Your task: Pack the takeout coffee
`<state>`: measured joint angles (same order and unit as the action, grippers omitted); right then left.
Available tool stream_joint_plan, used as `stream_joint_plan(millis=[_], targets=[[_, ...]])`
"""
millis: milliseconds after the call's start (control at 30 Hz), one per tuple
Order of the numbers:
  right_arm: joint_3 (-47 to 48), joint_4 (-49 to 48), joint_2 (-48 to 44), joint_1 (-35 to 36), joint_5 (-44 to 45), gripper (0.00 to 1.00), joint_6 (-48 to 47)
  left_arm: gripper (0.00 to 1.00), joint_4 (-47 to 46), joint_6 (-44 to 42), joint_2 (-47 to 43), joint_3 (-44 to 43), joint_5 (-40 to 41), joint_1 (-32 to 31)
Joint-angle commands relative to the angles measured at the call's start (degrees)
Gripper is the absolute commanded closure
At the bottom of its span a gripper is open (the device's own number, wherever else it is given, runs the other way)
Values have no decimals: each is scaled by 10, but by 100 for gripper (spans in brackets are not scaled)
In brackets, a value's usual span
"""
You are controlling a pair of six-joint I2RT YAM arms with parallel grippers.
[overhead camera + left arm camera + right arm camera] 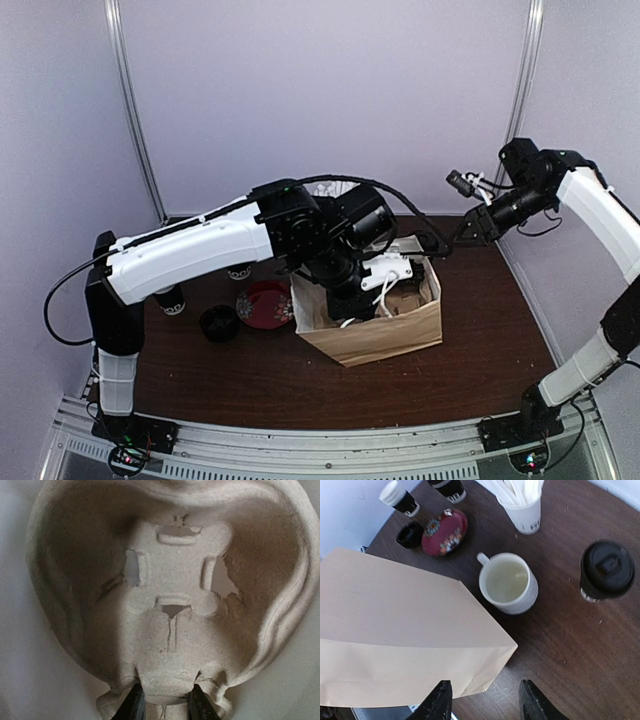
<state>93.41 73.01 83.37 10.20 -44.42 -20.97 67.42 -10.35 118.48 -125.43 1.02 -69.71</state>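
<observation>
A takeout coffee cup (607, 571) with a black lid stands on the dark table, right of my right gripper (485, 704), which hangs open and empty above the corner of the brown paper bag (395, 630). Two more black-banded cups (400, 498) (449, 488) stand far off at the table's other side, also seen as cups (172, 298) in the top view. My left gripper (165, 690) reaches down into the bag (385, 335) and is shut on the middle ridge of a grey pulp cup carrier (175, 575), which fills its view.
A cream mug (509, 582) stands between the bag and a white cup of straws (522, 506). A red patterned dish (445, 531) and a small black bowl (410, 534) lie left of the bag, seen too as the dish (265, 304) and bowl (219, 322).
</observation>
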Motion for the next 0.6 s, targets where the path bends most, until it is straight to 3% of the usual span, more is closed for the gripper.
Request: stream_joint_plan(millis=[0, 267, 567], targets=[[-90, -65, 31, -1, 56, 52, -12, 76, 20, 12, 5, -32, 8, 2], [-175, -79, 51, 44, 60, 52, -18, 76, 30, 16, 8, -42, 8, 2], [-215, -127, 146, 125, 95, 53, 0, 76, 45, 12, 14, -54, 15, 2]])
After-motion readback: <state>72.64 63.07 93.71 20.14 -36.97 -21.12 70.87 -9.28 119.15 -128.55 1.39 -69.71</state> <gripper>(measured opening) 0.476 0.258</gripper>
